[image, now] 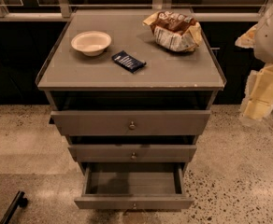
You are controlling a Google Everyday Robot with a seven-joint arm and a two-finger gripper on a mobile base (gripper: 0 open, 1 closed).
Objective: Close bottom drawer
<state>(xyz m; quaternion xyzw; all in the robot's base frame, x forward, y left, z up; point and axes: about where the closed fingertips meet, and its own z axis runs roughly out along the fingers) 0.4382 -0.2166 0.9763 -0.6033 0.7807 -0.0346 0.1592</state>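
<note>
Finding: bottom drawer open, rigid, apparently empty, so light; I would push its front beside the knob; gripper hangs far right, fully open

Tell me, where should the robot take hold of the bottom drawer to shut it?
Probably on the flat front of the bottom drawer, beside the knob, coming straight from the front: it sticks out furthest, so its flat face is exposed. The gripper hangs right of the cabinet, apart from it.
</note>
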